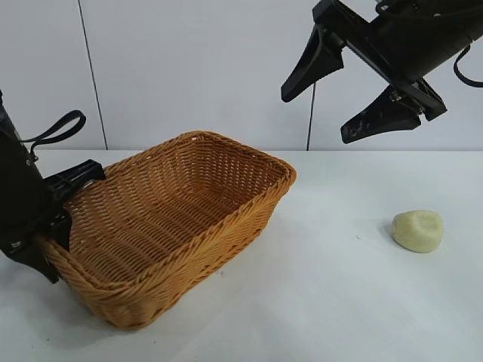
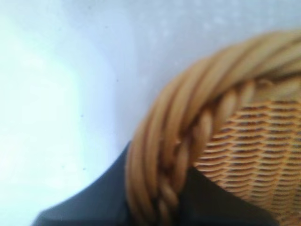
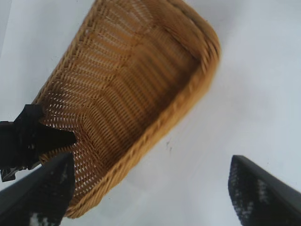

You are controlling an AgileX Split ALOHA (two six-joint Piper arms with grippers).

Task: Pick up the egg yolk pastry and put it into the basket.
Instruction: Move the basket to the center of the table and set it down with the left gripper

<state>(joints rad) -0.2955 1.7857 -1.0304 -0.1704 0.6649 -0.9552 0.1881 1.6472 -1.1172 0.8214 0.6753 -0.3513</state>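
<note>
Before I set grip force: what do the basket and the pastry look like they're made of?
The basket: woven wicker or rattan by the look, golden-brown with a slight sheen; fine woven strands form the walls, thicker braided strands the rim. Probably stiff.

The egg yolk pastry: pale yellow-cream, matte, rounded with a dented face; it looks like soft dough or a foam replica, the views don't settle which.

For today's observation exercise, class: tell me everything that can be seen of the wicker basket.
The basket is a large rectangular one of golden-brown woven wicker, with sloping sides and a thick braided rim. It stands upright and empty on the white table, set at an angle to the table's edge. The left pincer grips the rim at the basket's left end, one finger inside the wall and one outside. Nothing else touches it; the egg yolk pastry lies well apart to its right, and the right pincer hangs open above.
</note>
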